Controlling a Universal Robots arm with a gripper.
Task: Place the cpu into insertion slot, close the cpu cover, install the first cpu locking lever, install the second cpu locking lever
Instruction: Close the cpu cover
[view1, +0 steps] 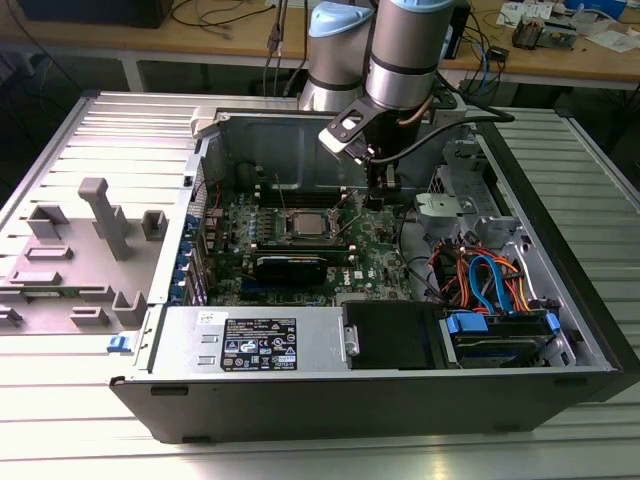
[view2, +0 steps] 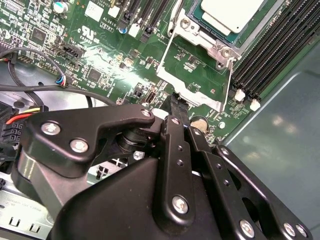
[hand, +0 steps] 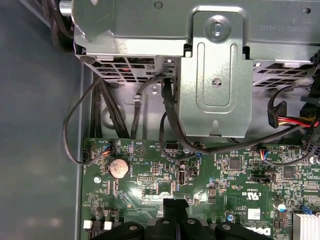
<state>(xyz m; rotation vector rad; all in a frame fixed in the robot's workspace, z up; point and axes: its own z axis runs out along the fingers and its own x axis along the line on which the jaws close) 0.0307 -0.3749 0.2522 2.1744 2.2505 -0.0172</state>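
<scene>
My gripper (view2: 177, 105) is down inside the open computer case (view1: 560, 300), low over the motherboard (view2: 100, 55). Fingers look pressed together w/ nothing visible btwn them. In the second wrist view the tips sit just beside the outer edge of the cpu cover (view2: 166, 52), which is swung open and stands tilted up, green board showing thru its square window. I can't tell if the tips touch that edge.

The cpu (view2: 227, 12) already sits in the insertion slot (view2: 220, 49), silvery top up, on the far side of the open cover from my tips, w/ black memory slots (view2: 270, 50) next to it.

In the exterior view the gripper (view1: 378, 195) hangs near the cpu (view1: 305, 224), to the exterior view's right of it.

In the first wrist view the tips (hand: 175, 204) are above the board edge, w/ a coin cell (hand: 119, 167) close by and a metal bracket (hand: 215, 75) and black cables (hand: 167, 115) beyond.
</scene>
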